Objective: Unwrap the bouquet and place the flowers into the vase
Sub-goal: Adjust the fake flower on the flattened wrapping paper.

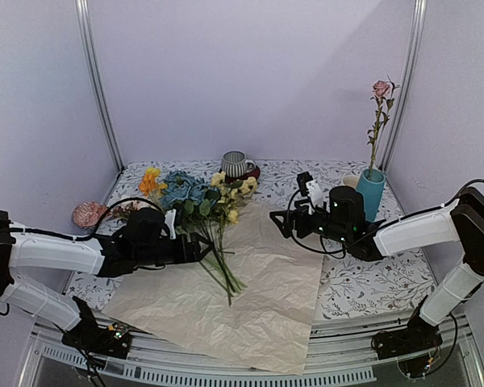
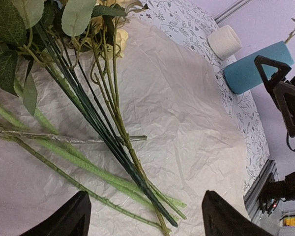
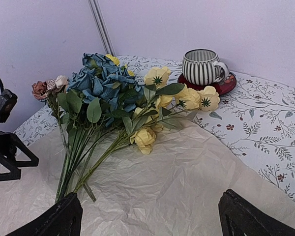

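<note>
Left gripper (image 2: 145, 214): I see the fingers spread, with nothing clamped. The green stems (image 2: 110, 133) of the flowers (image 1: 203, 201) lie just ahead of the tips on the flattened paper (image 1: 258, 298).

Right gripper (image 3: 147, 216): fingers wide apart and empty, over the paper. The blooms lie ahead of its tips, and the striped cup (image 3: 200, 66) sits on a red saucer (image 3: 227, 84) beyond them.

The vase (image 1: 370, 192) stands back beside my right wrist, well behind those fingers, with one pink rose (image 1: 381, 89) upright in it.
</note>
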You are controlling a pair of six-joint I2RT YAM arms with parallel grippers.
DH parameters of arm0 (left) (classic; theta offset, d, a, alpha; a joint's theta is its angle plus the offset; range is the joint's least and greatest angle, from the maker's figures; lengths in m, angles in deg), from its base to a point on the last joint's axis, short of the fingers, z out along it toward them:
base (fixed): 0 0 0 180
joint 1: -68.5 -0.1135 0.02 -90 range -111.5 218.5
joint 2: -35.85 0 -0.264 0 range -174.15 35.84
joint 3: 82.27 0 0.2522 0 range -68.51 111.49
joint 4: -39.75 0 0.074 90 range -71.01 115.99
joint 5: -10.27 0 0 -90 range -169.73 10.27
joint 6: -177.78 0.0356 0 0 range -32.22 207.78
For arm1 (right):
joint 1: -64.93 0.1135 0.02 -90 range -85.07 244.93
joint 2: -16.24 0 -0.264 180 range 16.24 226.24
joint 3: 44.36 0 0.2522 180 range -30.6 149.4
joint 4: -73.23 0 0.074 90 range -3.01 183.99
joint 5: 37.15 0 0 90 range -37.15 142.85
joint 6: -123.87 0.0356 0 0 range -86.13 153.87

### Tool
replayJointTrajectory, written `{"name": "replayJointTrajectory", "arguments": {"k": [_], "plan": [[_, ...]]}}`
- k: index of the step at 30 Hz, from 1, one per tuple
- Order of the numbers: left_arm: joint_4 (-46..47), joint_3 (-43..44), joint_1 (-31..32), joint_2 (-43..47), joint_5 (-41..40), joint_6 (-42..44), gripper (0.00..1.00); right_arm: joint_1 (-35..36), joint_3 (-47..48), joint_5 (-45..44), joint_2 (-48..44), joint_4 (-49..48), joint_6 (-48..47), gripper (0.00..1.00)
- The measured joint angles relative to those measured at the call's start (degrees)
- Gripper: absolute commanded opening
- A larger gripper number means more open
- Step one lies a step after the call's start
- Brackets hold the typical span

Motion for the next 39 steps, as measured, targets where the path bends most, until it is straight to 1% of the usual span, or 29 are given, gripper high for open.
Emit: {"name": "replayJointTrajectory", "arguments": {"k": [7, 11, 18, 22, 28, 31, 32, 39], "plan": [[2.6, -0.8, -3.1, -1.6, 0.9, -2.4, 0.63, 0.0, 0.0, 0.0, 0.0, -0.3, -0.4, 0.99], [4.0, -1.0, -4.7, -3.1, 1.8, -3.2, 0.59, 0.0, 0.0, 0.0, 0.0, -0.3, -0.4, 0.99], [6.8, -0.7, -6.4, -8.7, 3.9, -3.6, 0.50, 0.0, 0.0, 0.0, 0.0, -0.3, -0.7, 0.99], [8.5, 0.3, -7.0, -11.8, 5.0, -3.8, 0.47, 0.0, 0.0, 0.0, 0.0, -0.3, -0.9, 0.99], [11.3, 1.9, -8.2, -14.7, 6.9, -4.2, 0.46, 0.0, 0.5, 0.0, 0.5, -0.3, -1.1, 0.99], [12.4, 2.5, -8.6, -16.2, 8.0, -4.3, 0.38, 0.0, 0.8, 0.1, 0.7, -0.3, -1.2, 0.99], [12.6, 3.0, -8.7, -17.0, 8.3, -4.5, 0.37, 0.0, 0.8, 0.1, 0.8, -0.3, -1.2, 0.99], [13.6, 6.9, -9.2, -21.9, 10.7, -4.7, 0.36, 0.0, 1.1, 0.1, 1.4, -0.3, -1.4, 0.99]]}}
